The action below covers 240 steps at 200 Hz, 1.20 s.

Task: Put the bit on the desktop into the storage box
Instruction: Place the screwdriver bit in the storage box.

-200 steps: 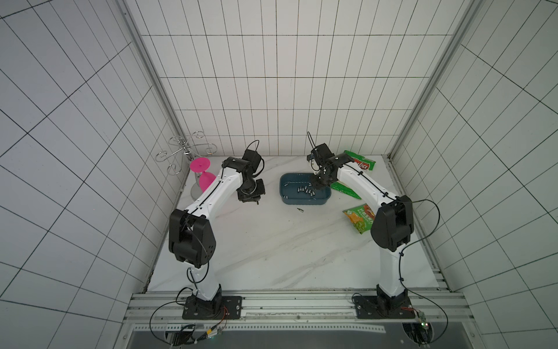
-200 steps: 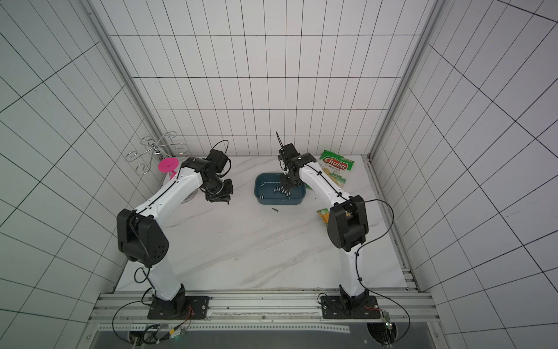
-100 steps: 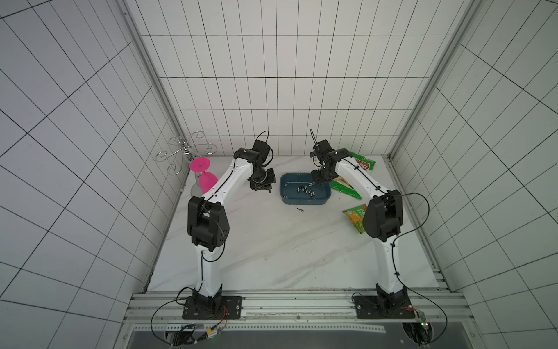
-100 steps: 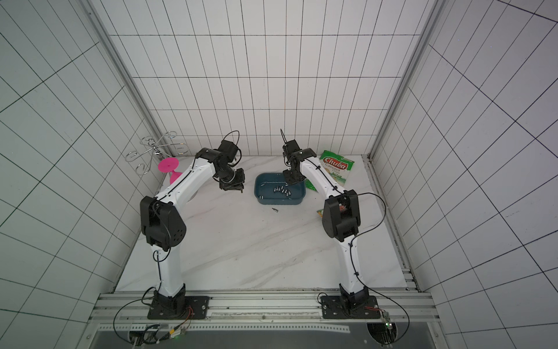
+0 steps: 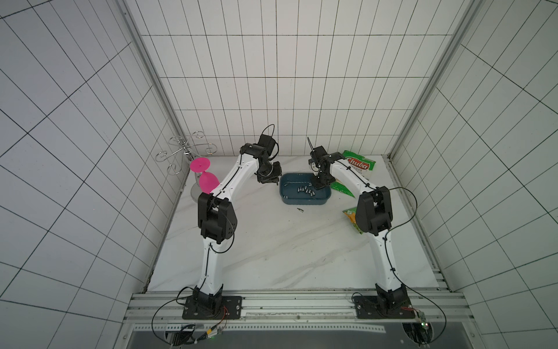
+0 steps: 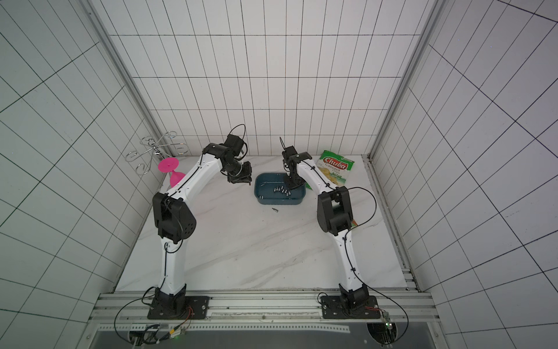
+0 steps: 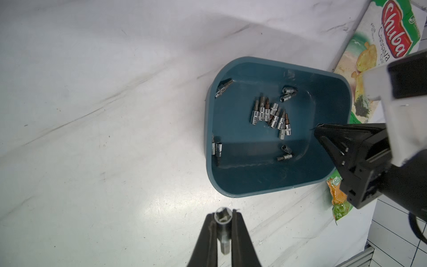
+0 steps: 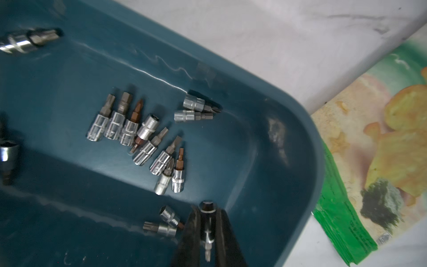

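1. Left gripper (image 7: 223,213): its jaws are pressing together on a silver socket bit (image 7: 223,240), hollow end showing. The gripper is hovering outside the storage box (image 7: 209,161), just off its left end, over the desktop (image 5: 287,250).

2. Right gripper (image 8: 208,211): its jaws are clamping a dark-capped bit (image 8: 208,241). In both top views this gripper (image 5: 317,187) is hanging over the right end of the storage box, inside its rim.

3. Storage box contents: a cluster of bits (image 8: 143,138) is lying on the floor at the middle. 2 more are lying toward the far wall, 2 beside the right gripper, and others at the left end.

4. Loose bit (image 5: 300,208): 1 small dark bit is lying on the desktop just outside the near wall of the storage box, apart from it. It is showing in both top views (image 6: 275,209).

5. Surroundings: a Chuba snack bag (image 5: 359,166) is lying beyond the right end of the storage box. A pink goblet (image 5: 205,178) is standing well off its left end.
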{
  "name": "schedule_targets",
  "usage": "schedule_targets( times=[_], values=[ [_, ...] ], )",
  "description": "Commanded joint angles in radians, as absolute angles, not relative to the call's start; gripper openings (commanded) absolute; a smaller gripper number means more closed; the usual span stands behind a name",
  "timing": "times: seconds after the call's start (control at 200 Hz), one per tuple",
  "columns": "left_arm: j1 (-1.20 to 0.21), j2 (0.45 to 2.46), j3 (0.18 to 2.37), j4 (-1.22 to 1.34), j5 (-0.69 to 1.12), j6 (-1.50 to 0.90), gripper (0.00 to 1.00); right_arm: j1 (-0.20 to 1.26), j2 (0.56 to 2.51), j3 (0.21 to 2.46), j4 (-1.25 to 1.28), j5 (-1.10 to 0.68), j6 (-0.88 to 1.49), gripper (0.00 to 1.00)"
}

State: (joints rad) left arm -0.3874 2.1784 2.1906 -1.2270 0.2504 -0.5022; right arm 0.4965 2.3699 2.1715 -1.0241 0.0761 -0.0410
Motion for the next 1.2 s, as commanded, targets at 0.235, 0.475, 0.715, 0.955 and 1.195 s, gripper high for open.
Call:
schedule_targets(
  times=[0.235, 0.475, 0.715, 0.955, 1.195],
  values=[
    [-0.394, 2.217, 2.227, -1.207, 0.27, -0.504, 0.0, 0.491, 2.475, 2.243, -1.096, 0.129, -0.044, 0.0],
    [-0.397, 2.244, 2.227, -1.201, 0.266, -0.503, 0.0, 0.49, 2.502, 2.249, -1.107, 0.121, -0.033, 0.0],
    [-0.403, 2.242, 2.215, -1.201, 0.26, -0.504, 0.0, 0.491, 2.506, 2.241, -1.11, 0.106, -0.031, 0.0],
    [-0.407, 2.238, 2.209, -1.201, 0.255, -0.503, 0.0, 0.492, 2.487, 2.24, -1.1, 0.091, -0.025, 0.24],
    [-0.415, 2.246, 2.213, -1.19, 0.247, -0.502, 0.0, 0.493, 2.443, 2.273, -1.111, 0.087, -0.012, 0.36]
  ],
)
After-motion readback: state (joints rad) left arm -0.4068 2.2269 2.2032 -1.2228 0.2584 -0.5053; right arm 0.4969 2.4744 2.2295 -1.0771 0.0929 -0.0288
